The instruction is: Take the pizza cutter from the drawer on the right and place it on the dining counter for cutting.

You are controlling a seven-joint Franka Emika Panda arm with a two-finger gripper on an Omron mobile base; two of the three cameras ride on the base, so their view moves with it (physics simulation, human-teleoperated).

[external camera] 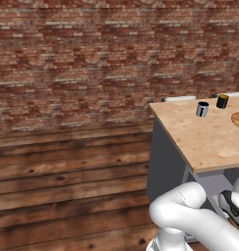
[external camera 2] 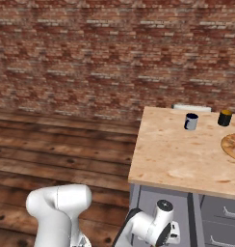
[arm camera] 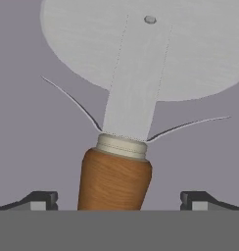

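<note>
Pizza cutter (arm camera: 126, 122) is seen close up in the hand view, lying on a plain grey floor, judged to be the inside of the drawer (arm camera: 23, 147). Round grey wheel blade at the top, flat metal neck running down to a pale collar, orange-brown wooden handle at the bottom, between the two dark finger tips. Hand (arm camera: 119, 201) is spread wide, one tip on each side of the handle, neither tip touching it. Nothing is clamped yet.

Handling, as a judgement: tool is rigid and light, blade-heavy, so some droop toward the wheel is expected if held at the handle end. Wood handle is tapered and smooth, slip along its length is possible. Grip is best taken across the thick part of the handle just below the collar, away from the sharp wheel edge and thin side guards.

Dining counter (external camera 2: 172, 154) is seen in both base views, with a wide bare patch of wood top near a grey mug (external camera 2: 190, 121), a black-and-yellow cup (external camera 2: 225, 117) and a pizza (external camera 2: 233, 146) at the edge.
</note>
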